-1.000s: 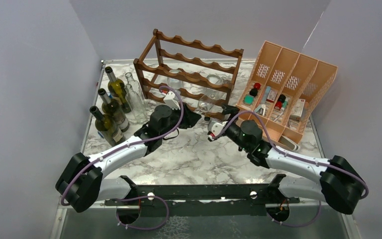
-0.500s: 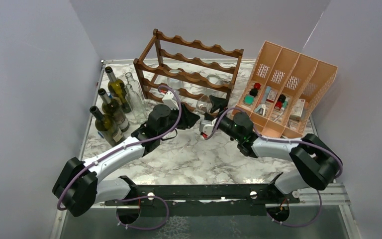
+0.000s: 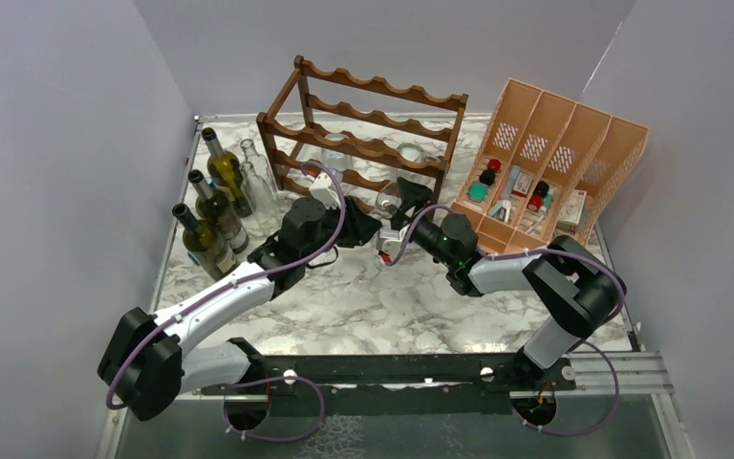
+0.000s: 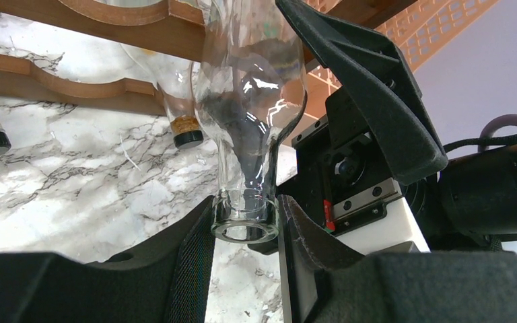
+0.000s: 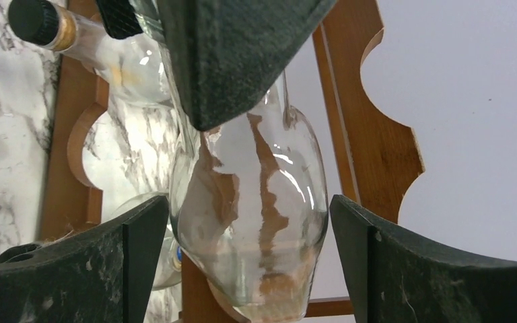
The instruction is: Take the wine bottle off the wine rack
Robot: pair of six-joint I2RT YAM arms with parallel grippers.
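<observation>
Occlusion first: in your overhead view the two arms hid most of the clear glass wine bottle, and the left wrist view cut off its base. Its body lay at the lower front rails of the dark brown wooden wine rack, neck pointing out over the marbled tabletop. Your left fingers were clenched on the neck just behind the lip. Your right fingers stood spread either side of the body, close to the glass.

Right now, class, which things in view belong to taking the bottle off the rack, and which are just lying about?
Job: clear wine bottle; wine rack; left gripper, shut on its neck; right gripper, open around its body.
Lying about: standing green bottles; peach organiser.
</observation>
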